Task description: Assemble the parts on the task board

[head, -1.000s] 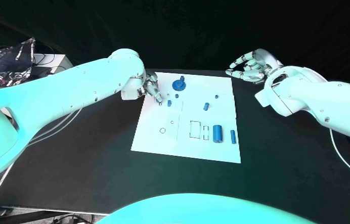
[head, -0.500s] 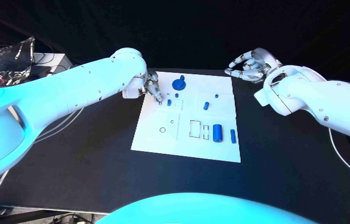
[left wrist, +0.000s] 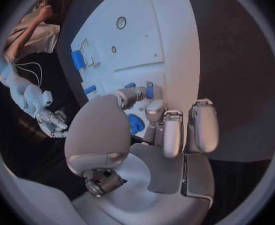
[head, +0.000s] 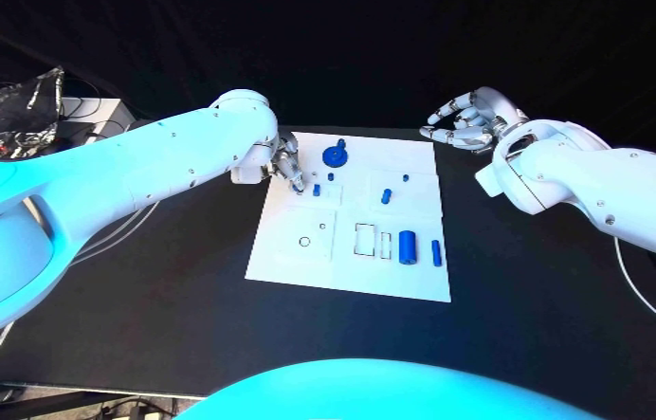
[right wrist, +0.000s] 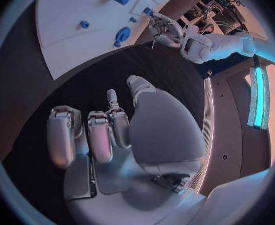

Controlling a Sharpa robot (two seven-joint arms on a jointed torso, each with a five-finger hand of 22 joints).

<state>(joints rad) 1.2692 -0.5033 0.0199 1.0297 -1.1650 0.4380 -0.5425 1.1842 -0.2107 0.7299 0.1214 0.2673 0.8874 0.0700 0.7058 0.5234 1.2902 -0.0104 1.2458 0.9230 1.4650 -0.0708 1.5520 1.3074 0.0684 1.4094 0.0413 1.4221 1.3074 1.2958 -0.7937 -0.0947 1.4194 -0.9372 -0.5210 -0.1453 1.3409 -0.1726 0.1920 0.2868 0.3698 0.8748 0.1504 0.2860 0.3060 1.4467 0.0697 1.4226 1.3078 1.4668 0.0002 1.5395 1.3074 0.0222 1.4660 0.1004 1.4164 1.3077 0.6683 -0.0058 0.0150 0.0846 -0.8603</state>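
Just beside left hand (head: 284, 166), fingers curled on small blue part, sits another small blue part (head: 318, 191) on task board (head: 308, 259)

Black worktop (head: 164, 278) under everything, matte, dark backdrop behind it. Far left past the worktop edge: crinkled silver foil bag (head: 30, 107) on a pale box (head: 102, 115); cables (head: 76, 121) run beside it and down the worktop's left side. Right wrist view: dark panel with a lit cyan strip (right wrist: 258, 97) off to one side, plus a cluttered rack (right wrist: 206, 7) too blurred to make out.
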